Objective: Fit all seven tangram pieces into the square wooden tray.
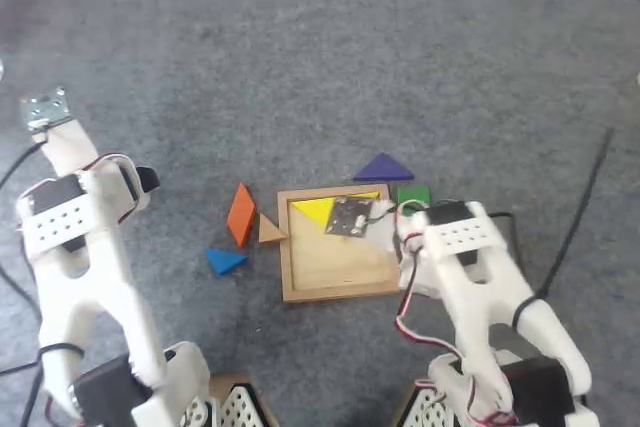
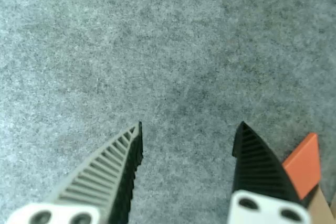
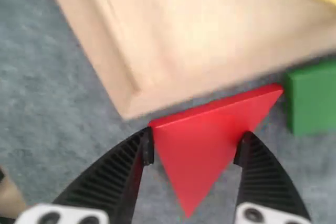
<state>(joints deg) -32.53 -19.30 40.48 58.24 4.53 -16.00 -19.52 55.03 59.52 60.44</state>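
The square wooden tray (image 1: 300,287) lies mid-table with a yellow triangle (image 1: 318,210) in its far corner. My right gripper (image 3: 194,142) is at the tray's right side, part open around a red triangle (image 3: 210,129) that sits against the tray's outer rim (image 3: 100,40). A green square (image 3: 312,95) lies just beyond it on the carpet. My left gripper (image 2: 188,127) stands open over bare carpet at the far left (image 1: 145,179). An orange parallelogram (image 2: 302,166) lies just beside its dark finger. The purple triangle (image 1: 383,167), tan triangle (image 1: 270,230) and blue triangle (image 1: 224,260) lie loose around the tray.
Grey carpet covers the whole table. A black cable (image 1: 580,217) runs along the right side. The arm bases (image 1: 230,402) stand at the near edge. The far end of the table holds nothing but carpet.
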